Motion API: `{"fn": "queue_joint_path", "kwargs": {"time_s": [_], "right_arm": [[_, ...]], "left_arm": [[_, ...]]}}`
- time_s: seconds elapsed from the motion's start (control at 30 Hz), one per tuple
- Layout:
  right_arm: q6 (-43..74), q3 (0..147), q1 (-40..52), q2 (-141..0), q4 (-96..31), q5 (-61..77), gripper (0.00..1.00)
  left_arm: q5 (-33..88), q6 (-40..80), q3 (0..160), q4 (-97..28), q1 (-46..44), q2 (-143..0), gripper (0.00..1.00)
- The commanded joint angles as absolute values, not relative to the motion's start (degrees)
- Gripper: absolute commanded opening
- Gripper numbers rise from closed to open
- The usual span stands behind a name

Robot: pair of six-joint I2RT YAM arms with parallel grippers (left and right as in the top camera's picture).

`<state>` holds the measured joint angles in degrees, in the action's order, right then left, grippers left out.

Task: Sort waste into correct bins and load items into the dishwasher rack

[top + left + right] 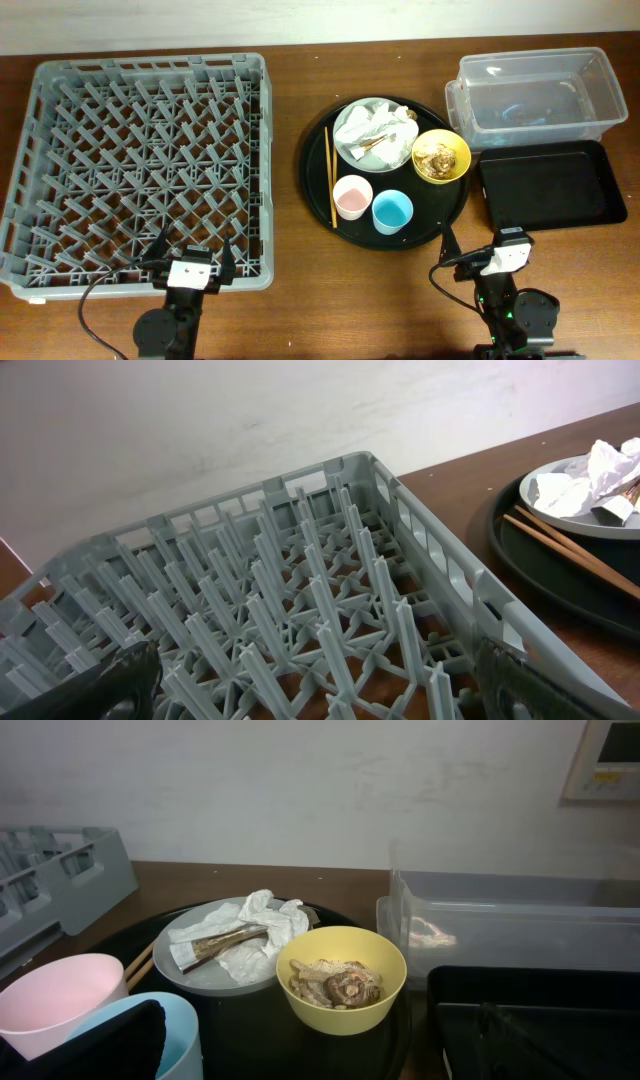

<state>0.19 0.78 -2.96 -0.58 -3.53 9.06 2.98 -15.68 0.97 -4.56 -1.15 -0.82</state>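
With both the left gripper and right gripper wide open and empty, napkins lay on the plate and scraps in the yellow bowl; tipping either risked spilling waste onto the round tray.

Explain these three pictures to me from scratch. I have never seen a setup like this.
Two robot arms sit at a wooden table. One picture looks down from above; the other two come from small cameras on each arm's wrist. The left claw hovers at the big grey dishwasher rack; the right claw faces a round black tray. Both are open and hold nothing. On the tray: a plate with crumpled napkins, a yellow bowl of food scraps, a pink cup, a blue cup and chopsticks. Beside it stand a clear tub and a shallow black tray.
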Motion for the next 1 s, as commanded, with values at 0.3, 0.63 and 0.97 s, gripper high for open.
{"fn": "queue_joint_path", "kwargs": {"time_s": [0.3, 0.63, 0.97], "right_arm": [[0.23, 0.32, -2.66, -0.38, -3.62, 8.75, 0.98], [0.23, 0.32, -2.66, -0.36, -3.62, 8.75, 0.99], [0.23, 0.32, -2.66, -0.36, -1.19, 8.75, 0.98]], "left_arm": [[2.57, -16.36, 0.54, -4.58, -0.95, -0.34, 0.99], [2.55, -16.38, 0.54, -4.58, -0.95, -0.34, 0.99], [2.39, -14.59, 0.54, -4.58, -0.95, -0.56, 0.99]]}}
